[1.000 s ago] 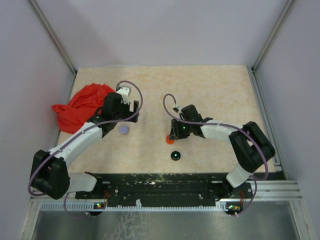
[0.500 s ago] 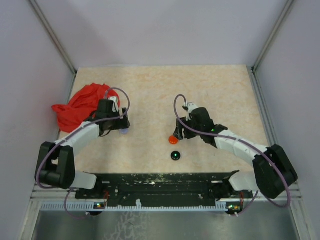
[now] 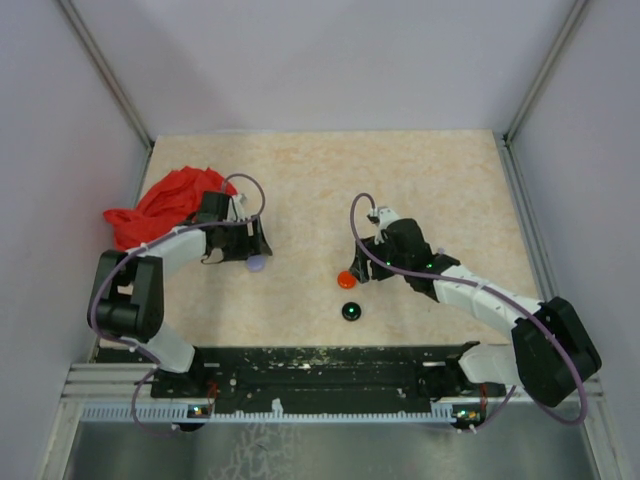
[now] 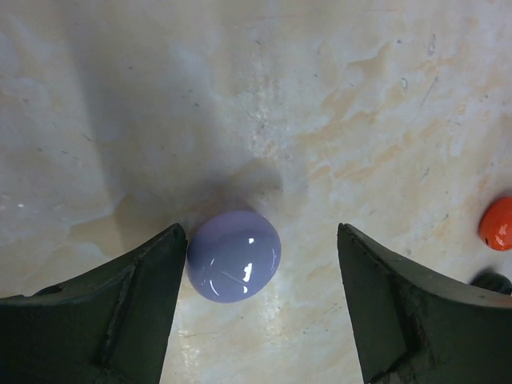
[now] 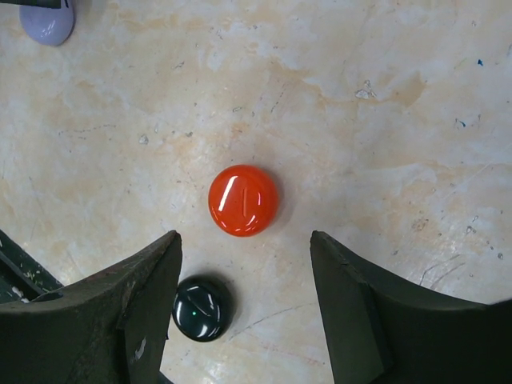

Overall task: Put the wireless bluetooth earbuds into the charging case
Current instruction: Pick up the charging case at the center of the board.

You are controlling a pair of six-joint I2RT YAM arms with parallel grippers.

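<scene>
No tiny red or black earbuds show in any view. A round lavender disc (image 3: 256, 264) lies on the table between the fingers of my open left gripper (image 3: 257, 248). In the left wrist view the lavender disc (image 4: 234, 256) rests against the left finger (image 4: 120, 312), and the gripper (image 4: 262, 240) has closed on nothing. My right gripper (image 3: 364, 266) is open and empty just right of an orange disc (image 3: 346, 278). In the right wrist view the orange disc (image 5: 243, 201) lies just ahead of the gripper (image 5: 244, 240). A black disc (image 5: 202, 308) sits by its left finger.
A crumpled red cloth (image 3: 160, 205) lies at the table's left edge behind the left arm. The black disc (image 3: 351, 312) sits near the front, below the orange one. Side rails and walls bound the tabletop (image 3: 440, 190).
My left gripper has swung down, and its open fingers now flank the lavender disc. My right gripper has drawn back to the right of the orange disc.
</scene>
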